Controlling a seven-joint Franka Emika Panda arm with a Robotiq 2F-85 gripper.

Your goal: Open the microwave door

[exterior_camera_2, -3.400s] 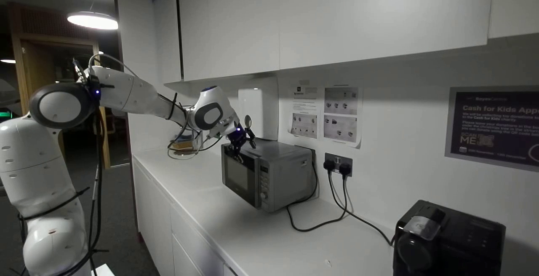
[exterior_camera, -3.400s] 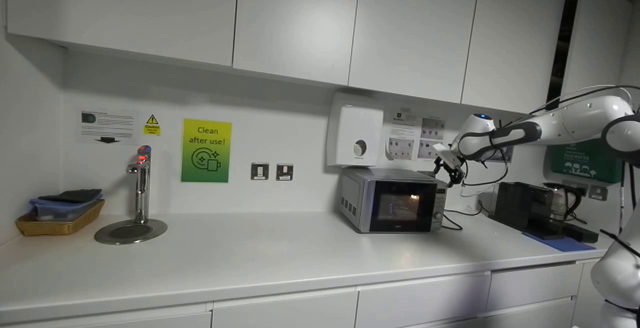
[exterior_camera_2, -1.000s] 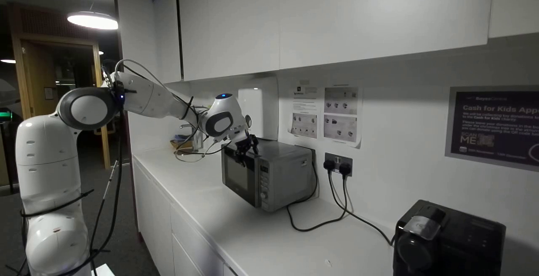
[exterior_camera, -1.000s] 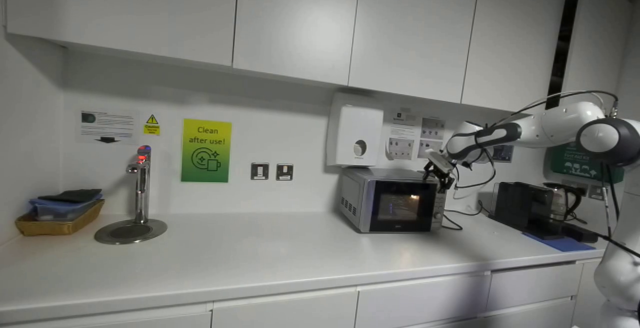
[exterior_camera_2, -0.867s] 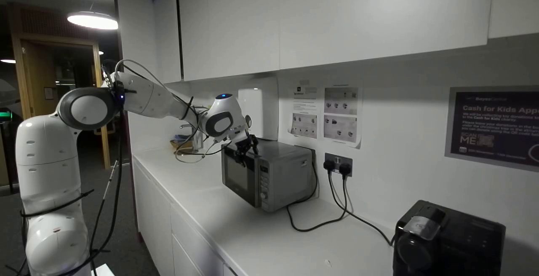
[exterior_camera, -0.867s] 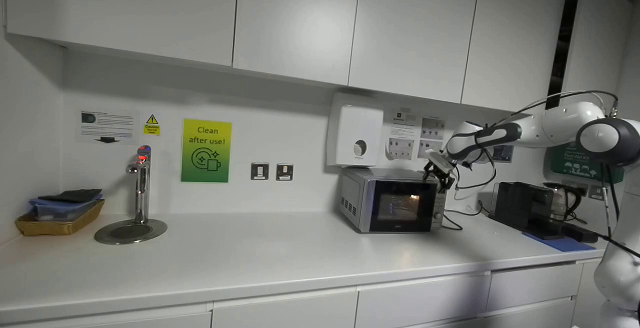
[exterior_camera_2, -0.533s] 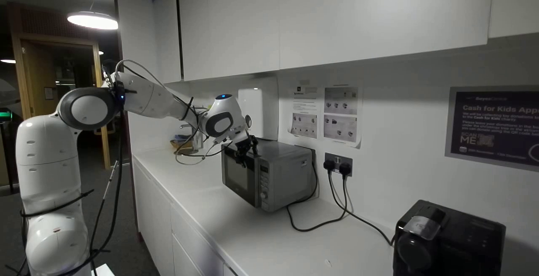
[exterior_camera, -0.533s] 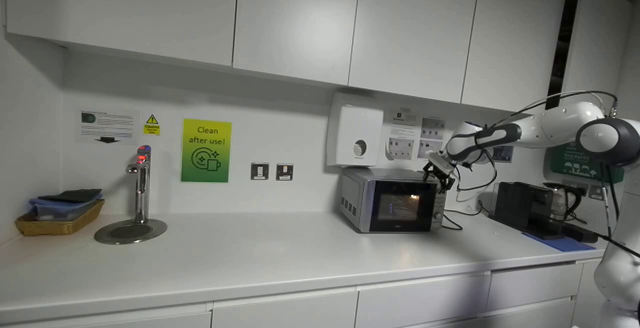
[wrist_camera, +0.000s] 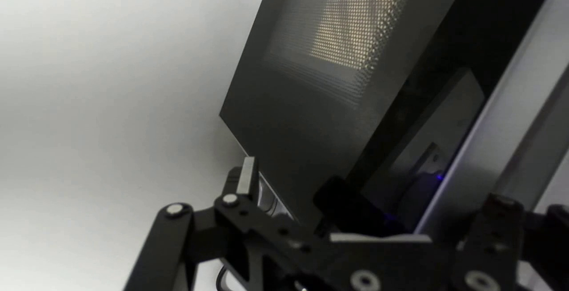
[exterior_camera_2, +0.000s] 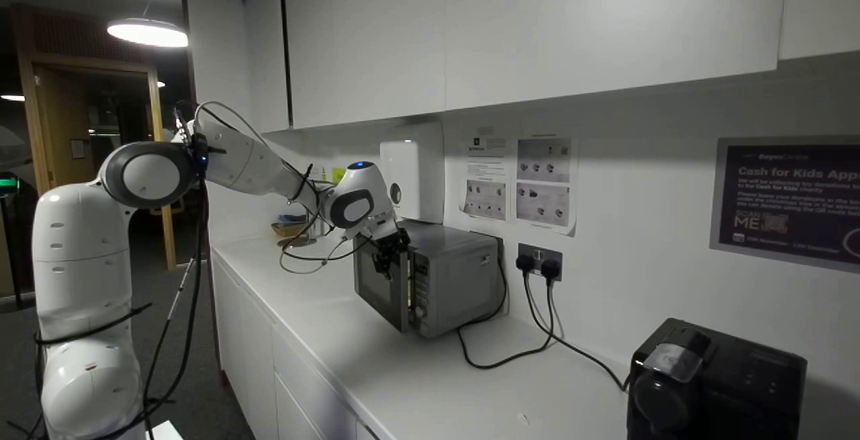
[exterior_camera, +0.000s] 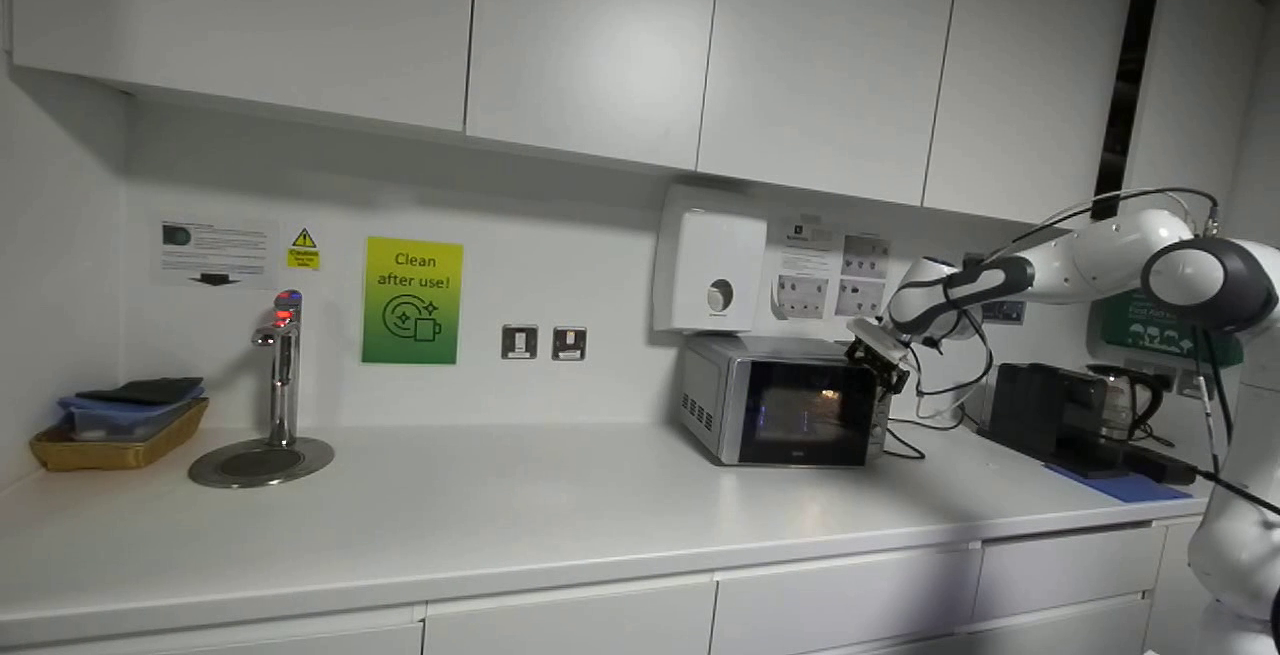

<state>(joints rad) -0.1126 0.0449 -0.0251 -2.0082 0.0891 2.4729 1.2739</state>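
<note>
The silver-grey microwave [exterior_camera_2: 463, 262] stands on the counter against the wall. Its door [exterior_camera_2: 371, 292], with a dark glass window, is slightly ajar: a narrow lit gap shows along the edge beside the control panel. In both exterior views my gripper [exterior_camera_2: 393, 255] sits at that door's upper corner on the control-panel side. In the wrist view the dark door [wrist_camera: 306, 144] lies between widely spread fingers [wrist_camera: 247, 175], one in front of the glass and one beyond the silver edge strip. I cannot tell whether either finger touches it. The microwave's inside is hidden.
A white dispenser [exterior_camera_2: 411, 174] hangs on the wall above the microwave, below wall cupboards [exterior_camera_2: 537, 30]. Black cords run from a socket [exterior_camera_2: 539, 262] over the counter [exterior_camera_2: 430, 386]. A black coffee machine [exterior_camera_2: 725, 379] and, further off, a tap [exterior_camera: 284, 375] stand there too.
My arm has come down onto the door's upper corner, then shifted slightly lower in the last half second. During that, the door has swung outward a little, and a gap has appeared.
</note>
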